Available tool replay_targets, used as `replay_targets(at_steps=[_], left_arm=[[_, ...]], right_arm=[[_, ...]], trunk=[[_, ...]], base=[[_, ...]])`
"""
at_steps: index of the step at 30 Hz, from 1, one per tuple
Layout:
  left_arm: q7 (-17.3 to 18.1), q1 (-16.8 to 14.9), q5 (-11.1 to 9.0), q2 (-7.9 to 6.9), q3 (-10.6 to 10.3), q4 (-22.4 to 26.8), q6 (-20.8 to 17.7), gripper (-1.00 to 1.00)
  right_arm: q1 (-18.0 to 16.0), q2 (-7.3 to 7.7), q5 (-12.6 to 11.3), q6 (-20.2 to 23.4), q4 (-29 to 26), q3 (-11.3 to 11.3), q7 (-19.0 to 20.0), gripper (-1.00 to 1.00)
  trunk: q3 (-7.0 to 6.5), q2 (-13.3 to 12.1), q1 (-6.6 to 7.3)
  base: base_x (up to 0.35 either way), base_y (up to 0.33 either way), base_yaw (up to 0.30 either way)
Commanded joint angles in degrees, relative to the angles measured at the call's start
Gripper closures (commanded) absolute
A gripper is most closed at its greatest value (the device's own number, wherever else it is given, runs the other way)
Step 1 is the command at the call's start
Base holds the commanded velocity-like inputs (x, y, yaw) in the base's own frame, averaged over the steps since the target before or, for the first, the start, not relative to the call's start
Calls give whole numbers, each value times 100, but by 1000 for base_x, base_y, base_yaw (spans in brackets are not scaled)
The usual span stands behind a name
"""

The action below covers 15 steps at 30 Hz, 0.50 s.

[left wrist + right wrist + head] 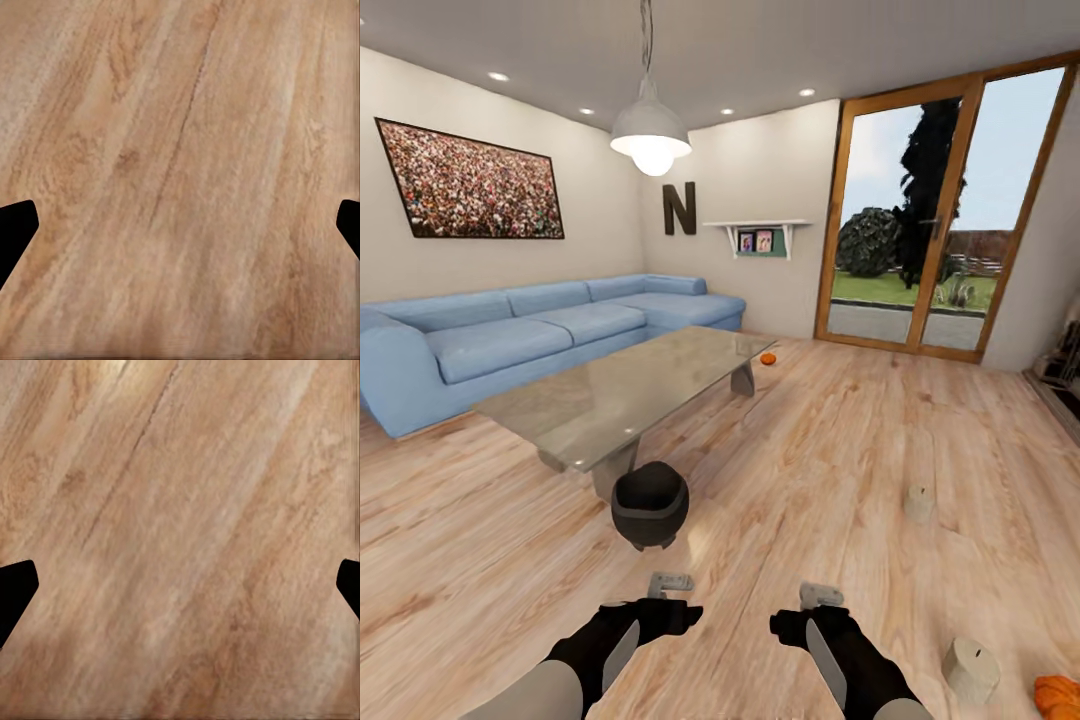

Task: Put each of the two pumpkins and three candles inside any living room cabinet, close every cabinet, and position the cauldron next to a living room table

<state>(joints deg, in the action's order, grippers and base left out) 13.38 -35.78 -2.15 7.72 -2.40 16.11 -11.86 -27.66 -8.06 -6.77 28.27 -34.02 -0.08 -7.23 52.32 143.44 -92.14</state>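
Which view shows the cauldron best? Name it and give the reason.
The head view: the cauldron stands whole on the wood floor, just in front of the near end of the glass-topped table. Both wrist views look down at floor planks between open fingertips, so they add nothing about the cauldron.

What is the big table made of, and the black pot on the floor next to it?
The table seems to have a glass top: it is glossy, greyish and mirrors the room. The cauldron looks like dull black metal, perhaps iron, since it shows no shine. Being a simulator's render, neither is certain.
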Motion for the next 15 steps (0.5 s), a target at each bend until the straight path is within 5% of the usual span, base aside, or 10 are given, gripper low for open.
replay_targets(at_steps=[1, 15], left_arm=[[6, 1, -22, -3, -24, 14, -36, -100], [6, 1, -22, -1, -24, 11, -36, -100]], right_arm=[[-2, 1, -61, 20, -8, 0, -42, -100], [-2, 4, -61, 20, -8, -7, -42, -100]], trunk=[[-1, 3, 3], [-95, 3, 3]], base=[[-144, 106, -214], [-145, 105, -214]])
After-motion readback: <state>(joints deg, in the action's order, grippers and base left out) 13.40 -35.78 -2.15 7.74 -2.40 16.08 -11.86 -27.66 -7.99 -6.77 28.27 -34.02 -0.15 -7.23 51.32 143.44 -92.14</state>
